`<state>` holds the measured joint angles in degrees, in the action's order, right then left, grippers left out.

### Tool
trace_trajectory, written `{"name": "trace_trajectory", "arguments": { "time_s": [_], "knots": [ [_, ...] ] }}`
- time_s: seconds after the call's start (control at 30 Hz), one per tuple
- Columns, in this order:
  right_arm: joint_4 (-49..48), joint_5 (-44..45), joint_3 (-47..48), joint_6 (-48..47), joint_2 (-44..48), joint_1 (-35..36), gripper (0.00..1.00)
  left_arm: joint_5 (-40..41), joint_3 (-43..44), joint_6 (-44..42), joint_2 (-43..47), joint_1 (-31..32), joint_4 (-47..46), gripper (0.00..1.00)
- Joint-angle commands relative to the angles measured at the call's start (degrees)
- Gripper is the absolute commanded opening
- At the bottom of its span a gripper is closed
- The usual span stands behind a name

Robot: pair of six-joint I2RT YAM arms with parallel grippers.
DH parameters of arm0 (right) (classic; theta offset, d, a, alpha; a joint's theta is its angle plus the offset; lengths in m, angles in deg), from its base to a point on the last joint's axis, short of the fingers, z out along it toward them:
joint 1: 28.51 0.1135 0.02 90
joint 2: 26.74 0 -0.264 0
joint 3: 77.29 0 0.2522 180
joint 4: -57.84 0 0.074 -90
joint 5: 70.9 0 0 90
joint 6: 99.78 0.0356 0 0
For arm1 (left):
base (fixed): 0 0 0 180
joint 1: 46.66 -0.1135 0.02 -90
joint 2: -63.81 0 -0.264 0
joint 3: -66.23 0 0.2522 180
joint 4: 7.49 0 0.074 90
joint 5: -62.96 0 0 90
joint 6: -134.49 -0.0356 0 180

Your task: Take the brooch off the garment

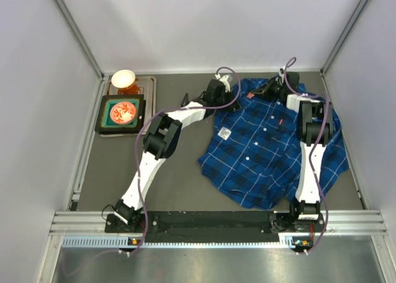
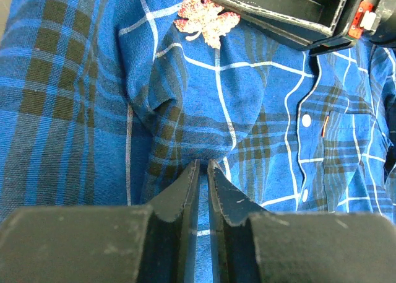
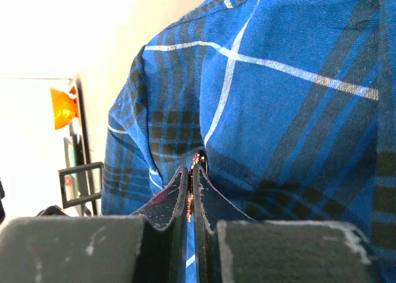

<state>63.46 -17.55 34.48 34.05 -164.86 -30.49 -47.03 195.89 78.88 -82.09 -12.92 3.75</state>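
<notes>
The garment (image 1: 272, 147) is a dark-blue plaid shirt lying flat on the right half of the table. The brooch (image 2: 207, 20) is a small pinkish-red glittery leaf pinned near the collar; it shows as a red speck in the top view (image 1: 250, 95). My right gripper (image 3: 193, 166) is shut on the brooch (image 3: 197, 160), whose red and gold glint shows between the fingertips. The right gripper also shows in the left wrist view (image 2: 291, 10), beside the brooch. My left gripper (image 2: 203, 166) is shut on a raised fold of the shirt (image 2: 74, 109) just short of the brooch.
A dark tray (image 1: 105, 116) with a red-and-white dish stands at the far left. A white-and-orange bowl (image 1: 123, 79) sits behind it. A white printed label (image 1: 224, 133) is on the shirt's front. Grey walls close in the table on three sides.
</notes>
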Motion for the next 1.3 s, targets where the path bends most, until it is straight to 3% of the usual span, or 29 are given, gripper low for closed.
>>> {"name": "trace_trajectory", "arguments": {
  "time_s": [0.0, 0.07, 0.23, 0.47, 0.8, 1.03, 1.27],
  "knots": [
    [-11.26, -4.22, 1.48, 6.96, -2.76, -0.48, 0.0, -1.28, -0.32, 0.85, -0.52, -0.25, -2.66, 0.15],
    [-14.52, -5.89, 0.25, 10.29, -2.94, -0.83, 0.0, -1.55, -0.32, 0.94, -0.52, -0.34, -2.92, 0.15],
    [-33.15, -10.19, -4.59, 23.19, -5.3, -1.98, 0.0, -1.63, -0.23, 1.12, -0.69, -0.34, -3.1, 0.15],
    [-37.73, -11.96, -1.43, 27.09, -7.34, -1.89, 0.0, -1.98, 0.56, 1.38, -0.78, -0.25, -3.28, 0.15],
    [-35.72, -14.16, -3.0, 25.34, 1.53, -1.89, 0.0, -3.66, -0.41, 0.15, 4.92, -0.25, -0.99, 0.3],
    [-31.5, -16.79, -5.72, 21.47, 8.04, -1.89, 0.0, -6.11, -7.16, 0.76, 14.32, -0.34, -1.25, 0.42],
    [-45.89, -20.39, -17.85, 18.74, 17.88, -0.93, 0.0, -10.77, -19.55, 6.73, 27.24, -0.51, -4.95, 0.47]
  ]
}}
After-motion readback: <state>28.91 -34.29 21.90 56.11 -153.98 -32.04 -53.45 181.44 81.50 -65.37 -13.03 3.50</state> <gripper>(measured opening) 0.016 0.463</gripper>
